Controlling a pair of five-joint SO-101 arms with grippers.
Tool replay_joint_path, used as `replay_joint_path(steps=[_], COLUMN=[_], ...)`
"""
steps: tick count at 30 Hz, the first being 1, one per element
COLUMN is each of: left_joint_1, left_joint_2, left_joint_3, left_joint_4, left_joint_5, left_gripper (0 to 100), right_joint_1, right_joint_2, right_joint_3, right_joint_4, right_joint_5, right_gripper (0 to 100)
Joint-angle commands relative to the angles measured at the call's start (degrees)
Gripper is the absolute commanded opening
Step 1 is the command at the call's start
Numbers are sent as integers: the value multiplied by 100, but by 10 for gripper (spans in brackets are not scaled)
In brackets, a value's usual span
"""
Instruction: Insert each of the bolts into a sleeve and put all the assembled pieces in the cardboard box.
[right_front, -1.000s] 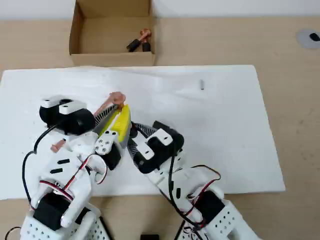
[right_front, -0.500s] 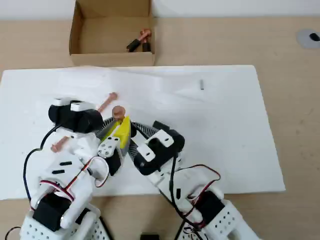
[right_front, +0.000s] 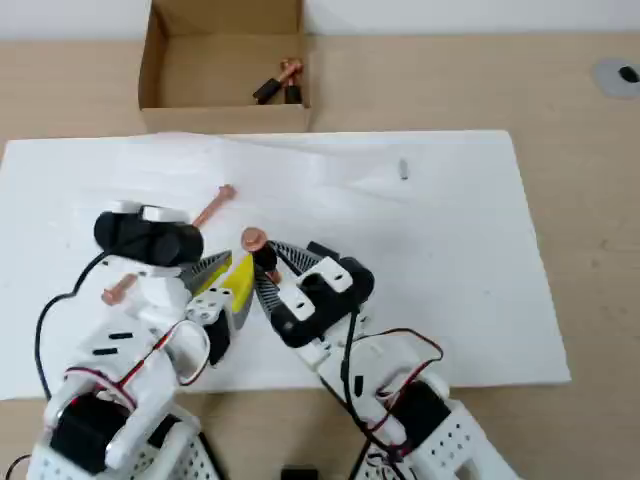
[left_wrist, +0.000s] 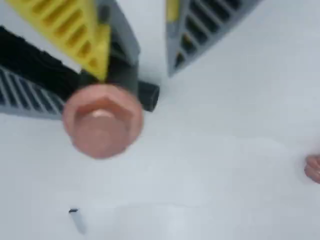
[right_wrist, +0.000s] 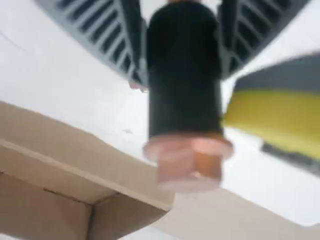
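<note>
The right gripper (right_front: 266, 262) clenches a black sleeve (right_wrist: 184, 75) over the white sheet (right_front: 450, 280), with a copper bolt (right_front: 253, 238) seated in it, head outward. Beside it, the yellow-fingered left gripper (right_front: 222, 270) stands released, its jaws apart with nothing between them. Within the past second it has drawn back from the bolt head toward its own base. That suggests the insertion is finished and the piece is ready to be carried off. A loose bolt (right_front: 118, 290) lies on the sheet just beside the left arm (right_front: 150, 300), and a second loose bolt (right_front: 214, 204) lies just beyond the grippers. Farther off on the counter (right_front: 560, 100), the cardboard box (right_front: 150, 70) already holds assembled pieces (right_front: 278, 86) in one corner. No brand, label or writing can be read.
</note>
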Motion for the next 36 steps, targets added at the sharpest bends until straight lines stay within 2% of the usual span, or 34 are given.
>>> replay_joint_path(steps=[1,10,17,25,31,36], left_joint_1=[-35,-70,-70,-114,-1064,-2426], left_joint_2=[48,57,145,1895,2958,3020], left_joint_3=[-466,-1284,-1978,-3692,-4255,-3815], left_joint_4=[220,985,1319,1785,1811,1116], left_joint_5=[-26,-369,-457,-659,-738,-712], left_gripper=[132,157,157,157,154,153], right_joint_1=[84,84,690,1077,1464,1675], right_joint_2=[-1007,-989,-611,1024,3407,5657], right_joint_3=[-31,-84,-330,-1393,-3108,-4796], right_joint_4=[-220,-229,-334,-853,-1108,-1081], right_joint_5=[-18,-9,-18,-9,-44,-141], right_gripper=[9,9,9,9,9,9])
